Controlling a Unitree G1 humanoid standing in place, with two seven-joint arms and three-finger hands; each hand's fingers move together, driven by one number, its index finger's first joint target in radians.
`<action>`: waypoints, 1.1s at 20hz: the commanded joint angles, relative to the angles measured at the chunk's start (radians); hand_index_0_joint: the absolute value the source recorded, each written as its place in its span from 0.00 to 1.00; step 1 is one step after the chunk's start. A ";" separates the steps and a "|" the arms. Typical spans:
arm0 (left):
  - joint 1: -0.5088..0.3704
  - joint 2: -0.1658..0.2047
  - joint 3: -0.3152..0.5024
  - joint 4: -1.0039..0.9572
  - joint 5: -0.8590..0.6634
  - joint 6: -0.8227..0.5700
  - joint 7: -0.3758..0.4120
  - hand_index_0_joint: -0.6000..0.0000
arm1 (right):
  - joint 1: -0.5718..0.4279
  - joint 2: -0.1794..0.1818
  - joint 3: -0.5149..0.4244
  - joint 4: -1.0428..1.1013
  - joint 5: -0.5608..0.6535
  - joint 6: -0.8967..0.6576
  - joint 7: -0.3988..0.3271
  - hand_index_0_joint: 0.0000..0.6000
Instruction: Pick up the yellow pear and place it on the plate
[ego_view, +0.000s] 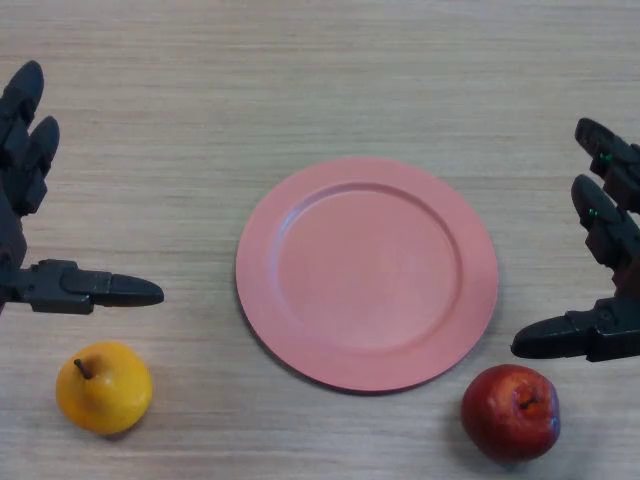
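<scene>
The yellow pear (103, 387) stands on the wooden table at the front left, its stem pointing up. The pink plate (367, 271) lies bare in the middle of the table. My left hand (30, 200) is at the left edge, open, with its thumb stretched out just above and behind the pear, not touching it. My right hand (605, 250) is at the right edge, open and empty, to the right of the plate.
A red apple (511, 411) sits at the front right, just below my right hand's thumb and near the plate's rim. The wooden table (300, 80) stretches away behind the plate.
</scene>
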 joint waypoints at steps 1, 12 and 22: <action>-0.034 0.052 0.064 -0.045 0.009 -0.169 0.028 1.00 | -0.033 -0.037 -0.055 -0.063 0.019 -0.103 0.010 0.00; 0.009 0.036 0.068 -0.129 -0.006 -0.110 -0.004 1.00 | -0.035 -0.041 -0.063 -0.063 -0.025 -0.117 0.031 0.00; 0.200 -0.032 0.223 -0.268 -0.029 -0.024 -0.274 1.00 | -0.066 -0.035 -0.021 0.003 -0.053 -0.147 0.018 0.00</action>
